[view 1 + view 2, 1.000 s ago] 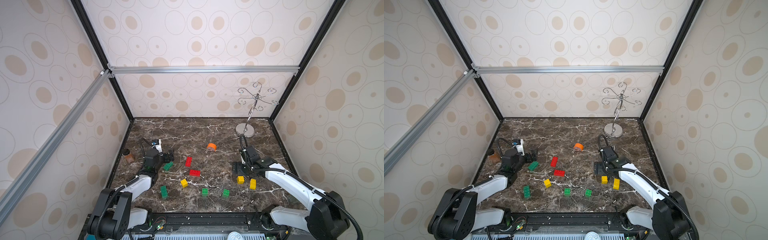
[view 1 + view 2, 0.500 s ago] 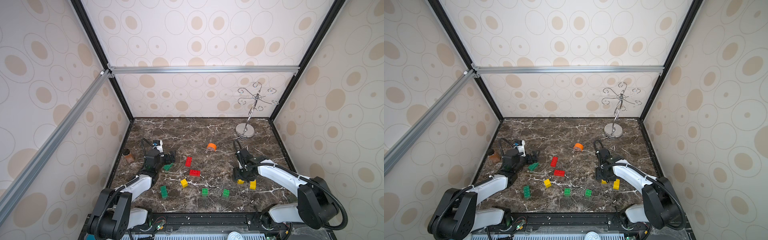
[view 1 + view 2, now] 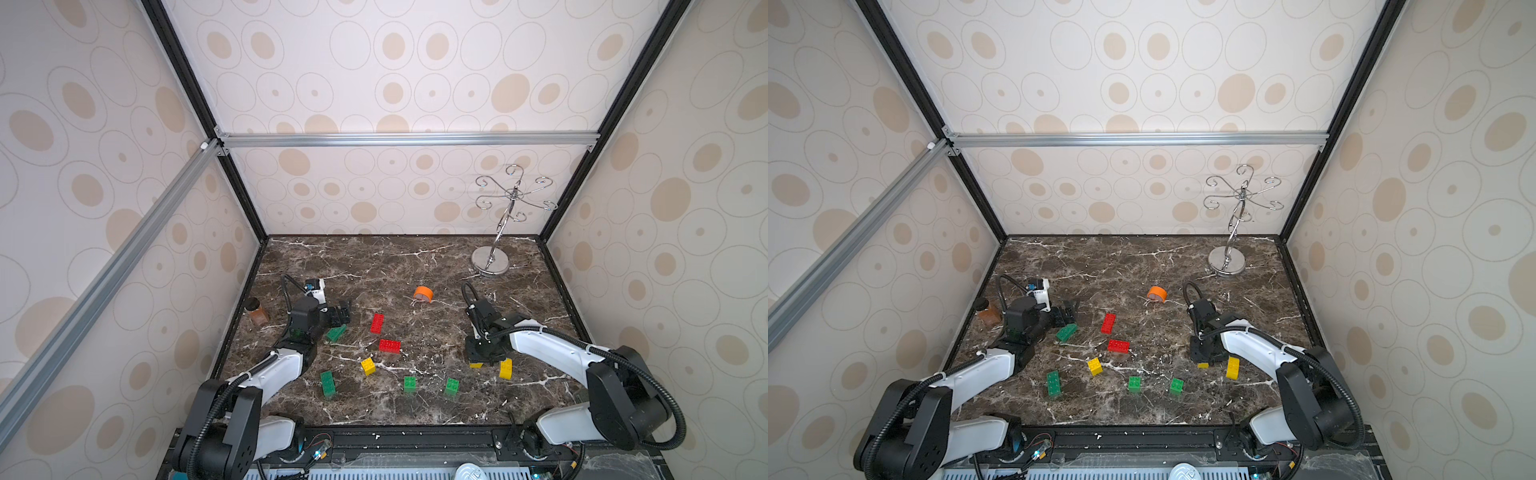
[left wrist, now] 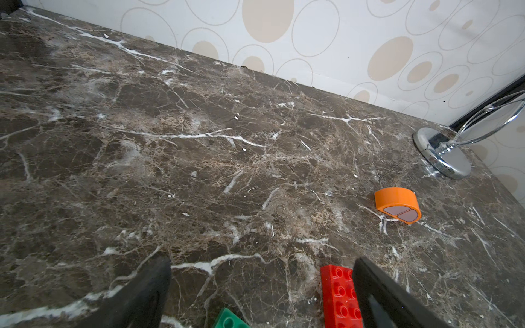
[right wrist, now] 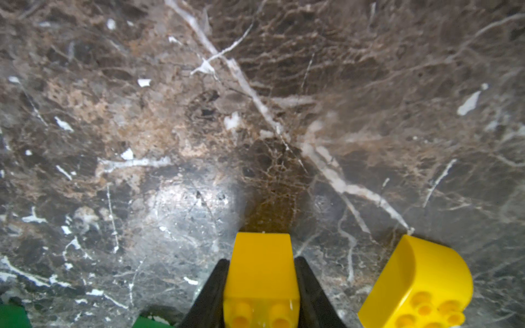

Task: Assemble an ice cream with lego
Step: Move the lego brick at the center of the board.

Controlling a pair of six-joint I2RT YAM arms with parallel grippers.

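Just beside the yellow dome [image 5: 417,284], the right gripper [image 5: 261,262] pinches a small yellow brick [image 5: 261,278] on the surface [image 5: 199,127]; well apart from the dome, the left gripper [image 4: 261,265] stands wide.

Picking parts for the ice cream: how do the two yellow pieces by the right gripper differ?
The brick is clamped in the right gripper; the dome lies free on the table beside it. The brick's faces are flat; the dome has one rounded face. Both are yellow and studded.
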